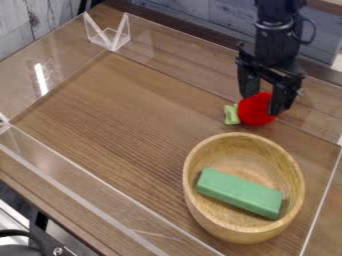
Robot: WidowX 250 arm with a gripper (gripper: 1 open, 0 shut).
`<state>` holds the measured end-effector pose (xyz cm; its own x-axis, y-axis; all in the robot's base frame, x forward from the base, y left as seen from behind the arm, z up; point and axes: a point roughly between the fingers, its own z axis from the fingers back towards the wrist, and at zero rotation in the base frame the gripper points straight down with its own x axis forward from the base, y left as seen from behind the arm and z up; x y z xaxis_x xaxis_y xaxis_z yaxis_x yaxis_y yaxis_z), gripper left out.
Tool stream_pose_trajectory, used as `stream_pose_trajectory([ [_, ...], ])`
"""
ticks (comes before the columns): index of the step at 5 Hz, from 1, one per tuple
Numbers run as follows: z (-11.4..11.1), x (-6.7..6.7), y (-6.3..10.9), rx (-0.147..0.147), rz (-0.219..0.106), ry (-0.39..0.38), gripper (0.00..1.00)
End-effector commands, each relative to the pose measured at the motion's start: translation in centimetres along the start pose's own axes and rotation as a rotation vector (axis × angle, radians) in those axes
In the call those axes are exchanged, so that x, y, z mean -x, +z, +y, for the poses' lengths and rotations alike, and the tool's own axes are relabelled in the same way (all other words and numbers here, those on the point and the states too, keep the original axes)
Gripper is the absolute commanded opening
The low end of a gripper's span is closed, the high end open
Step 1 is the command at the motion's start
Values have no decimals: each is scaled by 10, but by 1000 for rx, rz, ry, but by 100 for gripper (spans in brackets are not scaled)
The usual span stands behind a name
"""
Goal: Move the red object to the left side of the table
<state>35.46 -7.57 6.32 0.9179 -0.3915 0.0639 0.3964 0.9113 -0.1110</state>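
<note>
The red object [255,113], a small round toy fruit with a green stub on its left, lies on the table [120,110] at the right, just behind the wooden bowl. My gripper [266,101] hangs straight down over it, open, with one finger on either side of the fruit's top. The fingers [285,95] hide part of the fruit, and I cannot tell whether they touch it.
A round light-wood bowl [201,150] sits at the front right with a green rectangular block [241,193] inside. Low clear acrylic walls [60,170] edge the tabletop. A clear folded stand [107,32] is at the back left corner.
</note>
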Motion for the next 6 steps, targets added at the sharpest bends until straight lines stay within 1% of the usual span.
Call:
stream_pose_trajectory([
  [1, 4, -8, -1, -4, -32, -18, 100],
  [2, 10, -5, -18, 4, -6, -22, 100],
  [3, 16, -6, -21, 5, -2, -14, 0],
  [4, 23, -4, -9, -5, -16, 5, 0],
  [5, 19, -4, 23, -31, -51, 23, 0],
  [6, 16, -2, 58, -59, -94, 39, 0],
])
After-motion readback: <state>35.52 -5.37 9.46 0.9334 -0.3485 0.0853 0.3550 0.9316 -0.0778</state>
